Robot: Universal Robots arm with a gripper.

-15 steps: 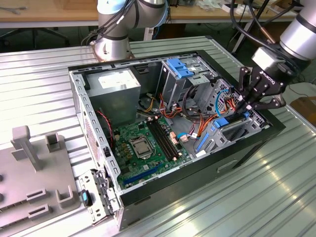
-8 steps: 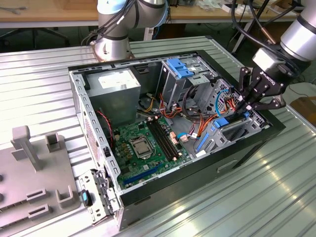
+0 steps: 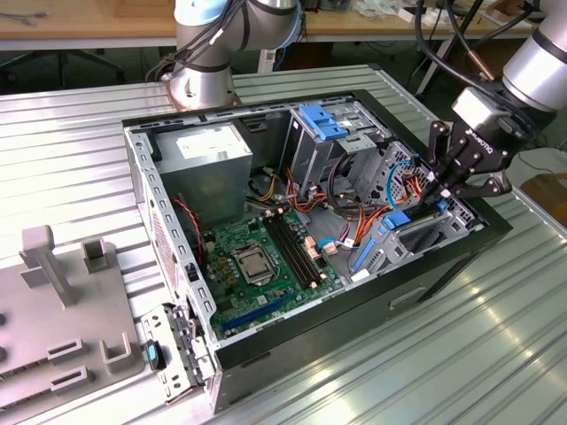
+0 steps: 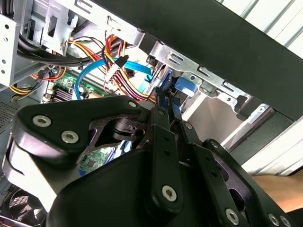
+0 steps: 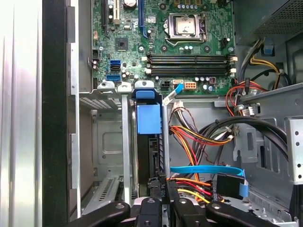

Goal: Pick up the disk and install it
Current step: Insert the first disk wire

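Note:
The disk point(image 3: 415, 232) stands on edge in the metal drive bay point(image 3: 462, 212) at the open computer case's corner on the exterior view's right. Its dark body point(image 5: 154, 156) and blue rail tab point(image 5: 149, 118) show in the first wrist view, slotted between the bay's walls point(image 5: 106, 142). My gripper point(image 3: 440, 190) hangs right over that bay. Its black fingers point(image 5: 156, 189) are drawn close together on the disk's near end. In the second wrist view the gripper point(image 4: 165, 101) pinches a thin edge, with the disk's blue plastic point(image 4: 182, 87) just past the tips.
Bundled red, yellow and blue cables point(image 3: 345, 199) run beside the bay. The green motherboard point(image 3: 261, 257) lies on the case floor, with the grey power supply point(image 3: 208, 155) and a cage with a blue latch point(image 3: 323, 124) behind it. A grey fixture point(image 3: 62, 328) sits on the table.

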